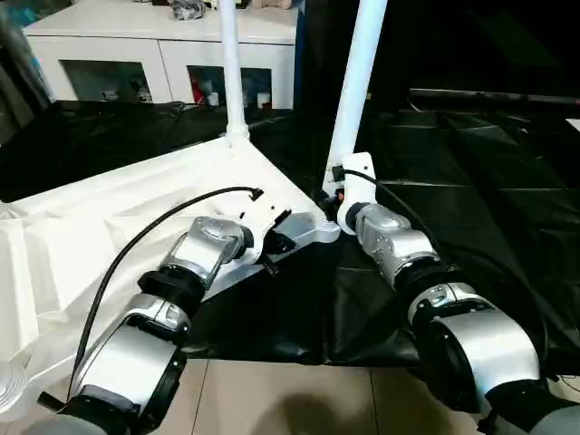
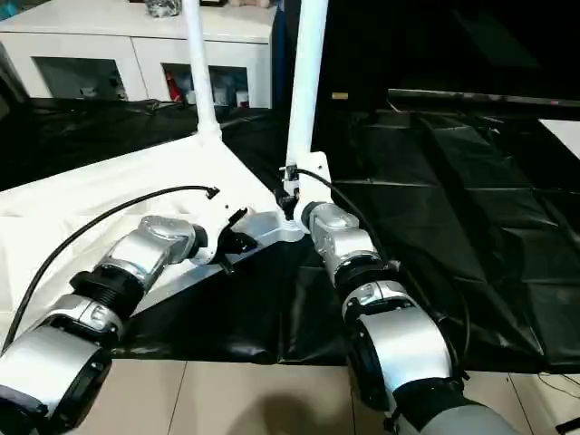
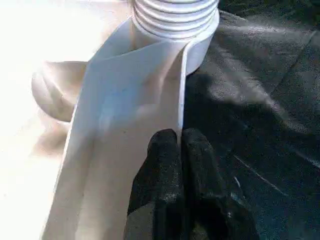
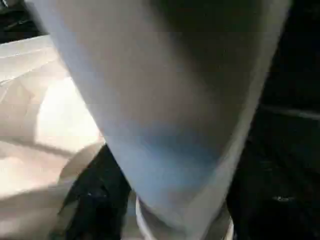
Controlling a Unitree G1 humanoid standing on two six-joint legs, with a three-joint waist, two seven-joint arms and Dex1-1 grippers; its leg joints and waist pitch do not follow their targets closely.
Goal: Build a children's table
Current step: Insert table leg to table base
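— Tabletop (image 1: 109, 217): where does it sit against the two end effectors?

— White, underside up, on the black sheet (image 1: 471, 181). Its near corner lies between them. The left end effector (image 3: 179, 142) is at that corner's edge, its two black fingers (image 3: 160, 165) pressed together, with the thin white rim of the tabletop running up from just past their tips. Whether the rim is pinched between them I cannot tell; the fingers look closed.

— And the ribbed white collar beyond the left end effector?

— That is the corner socket (image 3: 175, 20), straight ahead of the fingers along the rim.

— The right end effector?

— The right end effector (image 1: 333, 201) is at the foot of the nearer leg (image 1: 358, 82), which stands upright from the same corner socket. In the right wrist view the leg's tube (image 4: 170, 115) crosses right in front of the camera, with one black finger (image 4: 95, 200) beside it. The fingers stand apart on either side of the leg; I cannot tell whether they press on it or just bracket it.

— Any other leg?

— A second leg (image 1: 231, 63) stands upright in the far corner, beyond the left end effector and well apart from it.

— What's behind?

— A white cabinet (image 1: 163, 54) with glass doors, past the far edge of the sheet. Pale floor (image 1: 272, 399) shows under the forearms.
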